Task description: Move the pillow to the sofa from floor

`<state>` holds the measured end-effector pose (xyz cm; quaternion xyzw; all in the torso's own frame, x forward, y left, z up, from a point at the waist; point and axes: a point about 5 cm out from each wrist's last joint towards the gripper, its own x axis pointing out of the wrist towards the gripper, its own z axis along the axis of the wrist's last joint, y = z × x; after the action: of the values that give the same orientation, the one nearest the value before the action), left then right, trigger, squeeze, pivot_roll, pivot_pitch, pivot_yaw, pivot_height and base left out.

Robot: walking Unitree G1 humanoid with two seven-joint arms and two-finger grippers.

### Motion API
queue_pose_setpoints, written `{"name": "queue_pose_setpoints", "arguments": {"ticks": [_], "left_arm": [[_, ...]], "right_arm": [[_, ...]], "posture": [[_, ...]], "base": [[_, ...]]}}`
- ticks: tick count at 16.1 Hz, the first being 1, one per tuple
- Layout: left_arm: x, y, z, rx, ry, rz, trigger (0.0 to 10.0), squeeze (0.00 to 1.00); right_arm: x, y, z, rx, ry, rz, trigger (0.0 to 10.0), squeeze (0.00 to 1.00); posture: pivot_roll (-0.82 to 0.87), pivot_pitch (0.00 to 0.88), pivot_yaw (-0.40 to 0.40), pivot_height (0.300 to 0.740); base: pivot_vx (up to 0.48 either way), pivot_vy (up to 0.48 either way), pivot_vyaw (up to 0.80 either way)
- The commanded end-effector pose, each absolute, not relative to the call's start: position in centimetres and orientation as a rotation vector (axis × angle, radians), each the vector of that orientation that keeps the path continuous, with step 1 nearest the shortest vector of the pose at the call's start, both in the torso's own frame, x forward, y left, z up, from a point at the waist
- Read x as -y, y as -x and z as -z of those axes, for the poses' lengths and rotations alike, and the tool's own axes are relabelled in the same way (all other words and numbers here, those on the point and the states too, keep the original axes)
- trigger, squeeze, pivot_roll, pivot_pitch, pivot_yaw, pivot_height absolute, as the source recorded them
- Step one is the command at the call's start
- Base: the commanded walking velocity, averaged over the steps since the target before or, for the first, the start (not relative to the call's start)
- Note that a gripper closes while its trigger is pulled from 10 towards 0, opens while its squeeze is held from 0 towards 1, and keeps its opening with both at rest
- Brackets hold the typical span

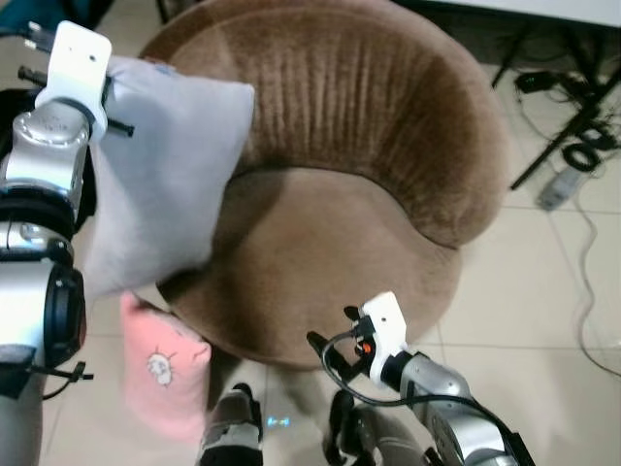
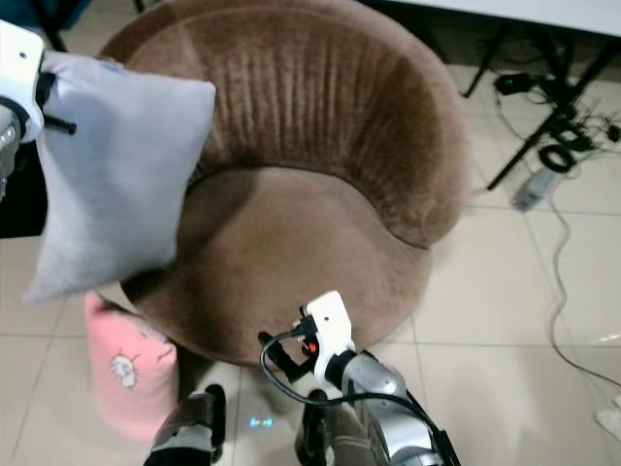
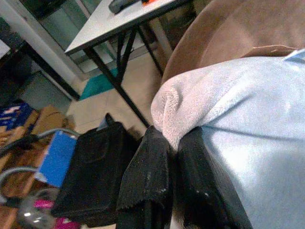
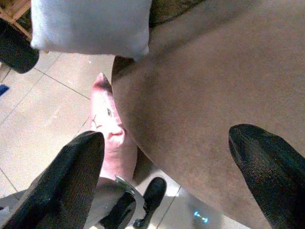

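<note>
**Fingers pinching the pillow corner, sofa seat just ahead**

My left fingers (image 3: 164,176) are clamped on a corner of the grey pillow (image 1: 160,175), which hangs over the sofa's (image 1: 320,252) left edge. I'd swing it over mid-seat before releasing. My right fingers (image 4: 167,176) hover spread by the front edge.

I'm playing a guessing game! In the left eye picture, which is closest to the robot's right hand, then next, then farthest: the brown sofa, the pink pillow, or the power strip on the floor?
From the right hand:
1. Brown sofa, its seat edge just beyond the hand.
2. Pink pillow, on the floor to the robot's left.
3. Power strip, far off on the robot's right by the cables.
</note>
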<state>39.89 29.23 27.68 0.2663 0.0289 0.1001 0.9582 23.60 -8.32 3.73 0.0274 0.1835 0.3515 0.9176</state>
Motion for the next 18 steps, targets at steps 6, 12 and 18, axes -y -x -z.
{"name": "queue_pose_setpoints", "arguments": {"ticks": [6,12,18], "left_arm": [[-29.4,-40.0,-31.2,-0.02,-0.722,-0.276,0.0,0.0],[-25.9,-40.1,-40.4,0.208,-0.812,-0.399,0.0,0.0],[-17.6,-43.0,-29.7,0.035,-1.257,-0.064,0.0,0.0]], "right_arm": [[8.9,-20.7,-2.4,-0.421,-0.077,-0.662,10.0,0.0],[9.5,-17.1,-3.1,-0.458,-0.11,-0.575,10.0,0.0],[8.5,-14.5,-4.6,-0.482,-0.149,-0.505,10.0,0.0]], "posture": [[-0.07,0.275,0.014,0.74],[-0.19,0.349,0.062,0.74],[-0.35,0.46,0.111,0.74]], "base": [[0.0,0.0,0.0],[0.0,0.0,0.0],[0.0,0.0,0.0]]}}
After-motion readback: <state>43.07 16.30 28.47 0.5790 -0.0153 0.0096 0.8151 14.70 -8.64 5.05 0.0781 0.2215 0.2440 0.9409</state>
